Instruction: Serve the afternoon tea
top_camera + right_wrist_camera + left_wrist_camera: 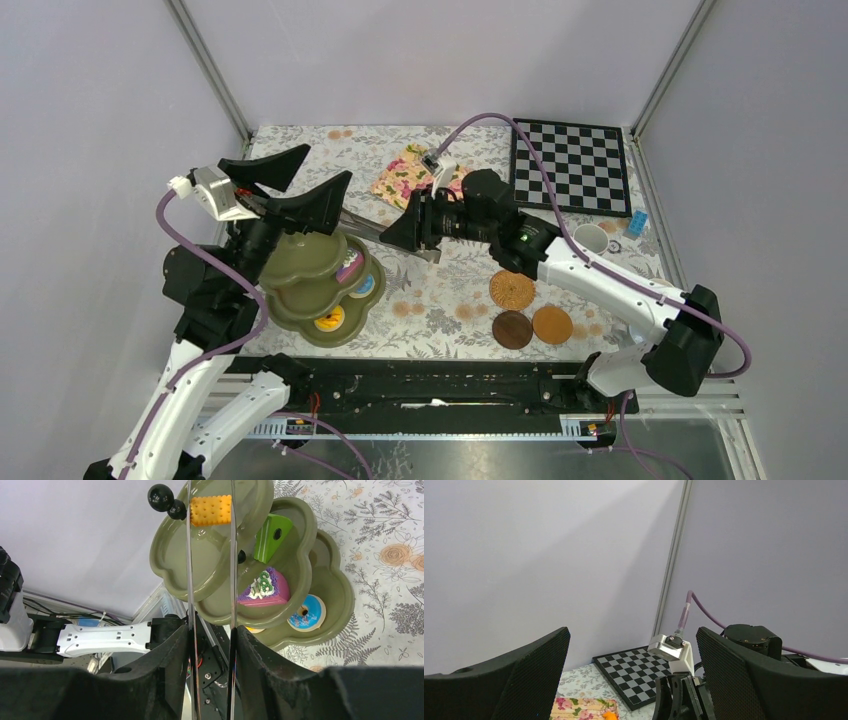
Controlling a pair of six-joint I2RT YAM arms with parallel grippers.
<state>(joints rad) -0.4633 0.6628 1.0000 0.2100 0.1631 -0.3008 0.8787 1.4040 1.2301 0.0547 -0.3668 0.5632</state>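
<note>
"What did the right gripper hold?"

"Its fingers pinched the metal tongs, the tips flanking an orange biscuit on the top tier of the green stand, at the table's left."

"And the left gripper?"

"Spread wide, empty, raised above the stand, aimed at the far wall."

The flower-printed table carries the olive three-tier stand at near left and three round coasters clustered at near right. Farther back lie a floral cloth, the chessboard and, near its front edge, a pale mug.
</note>
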